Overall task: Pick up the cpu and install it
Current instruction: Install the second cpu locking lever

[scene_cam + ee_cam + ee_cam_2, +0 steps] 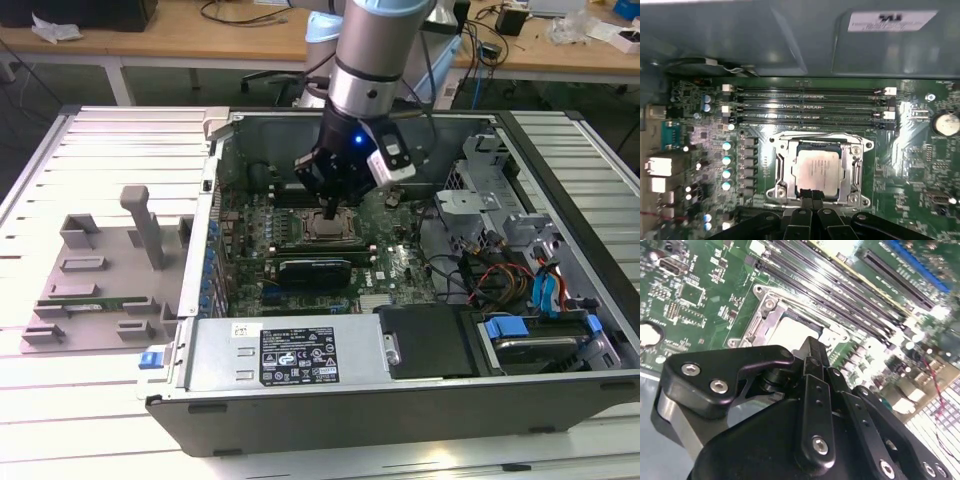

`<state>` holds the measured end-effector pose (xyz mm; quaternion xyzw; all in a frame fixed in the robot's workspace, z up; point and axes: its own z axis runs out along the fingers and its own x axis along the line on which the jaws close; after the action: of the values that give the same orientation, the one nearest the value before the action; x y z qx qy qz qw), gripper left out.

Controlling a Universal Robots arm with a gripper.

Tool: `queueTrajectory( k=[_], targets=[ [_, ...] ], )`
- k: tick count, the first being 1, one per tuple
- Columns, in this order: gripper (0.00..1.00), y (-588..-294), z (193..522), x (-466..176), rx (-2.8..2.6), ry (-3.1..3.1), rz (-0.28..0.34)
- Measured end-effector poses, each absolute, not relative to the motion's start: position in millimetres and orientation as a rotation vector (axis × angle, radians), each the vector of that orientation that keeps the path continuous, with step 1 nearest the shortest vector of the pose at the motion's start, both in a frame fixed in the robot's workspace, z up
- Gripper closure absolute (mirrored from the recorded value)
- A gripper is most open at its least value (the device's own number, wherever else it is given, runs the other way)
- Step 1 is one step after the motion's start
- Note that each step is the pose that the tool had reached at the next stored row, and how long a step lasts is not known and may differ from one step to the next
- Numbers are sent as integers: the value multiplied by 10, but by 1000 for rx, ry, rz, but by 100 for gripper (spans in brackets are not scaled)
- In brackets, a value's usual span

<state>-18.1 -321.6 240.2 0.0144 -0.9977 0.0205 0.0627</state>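
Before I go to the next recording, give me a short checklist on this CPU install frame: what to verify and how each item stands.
1. CPU lies inside the socket frame: ok, it sits within the frame in the first wrist view.
2. CPU lies flat and square: ok as far as the first wrist view shows.
3. Gripper is over the socket: ok, it hangs right above it in the exterior view.
4. Fingers together at the CPU's edge: ok, shut, nothing between them.
5. Fingers touching the CPU: cannot tell.
6. Memory slots beside the socket unobstructed: ok.
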Motion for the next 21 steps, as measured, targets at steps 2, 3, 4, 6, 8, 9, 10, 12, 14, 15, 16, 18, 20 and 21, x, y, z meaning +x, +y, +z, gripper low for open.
queueTrajectory(
  k=[2,3,4,6,8,9,10,12,14,15,16,18,20,21],
  targets=[
    [89,-3215,2487,-181,44,-3015,62],
    [89,-3215,2533,-181,43,-3015,62],
    [89,-3214,2572,-181,44,-3015,62],
    [89,-3214,2636,-181,44,-3015,62],
    [89,-3214,2639,-181,43,-3015,62],
    [89,-3214,2639,-181,44,-3015,62],
    [89,-3214,2640,-181,44,-3015,62],
    [89,-3214,2642,-183,43,-3024,63],
    [89,-3214,2639,-183,42,-3069,67],
    [89,-3214,2638,-184,42,-3083,68],
    [89,-3214,2637,-186,42,-3097,69],
    [89,-3214,2636,-186,41,-3113,69],
    [89,-3214,2636,-185,42,-3118,69],
    [89,-3214,2637,-186,42,-3118,69]
  ],
)
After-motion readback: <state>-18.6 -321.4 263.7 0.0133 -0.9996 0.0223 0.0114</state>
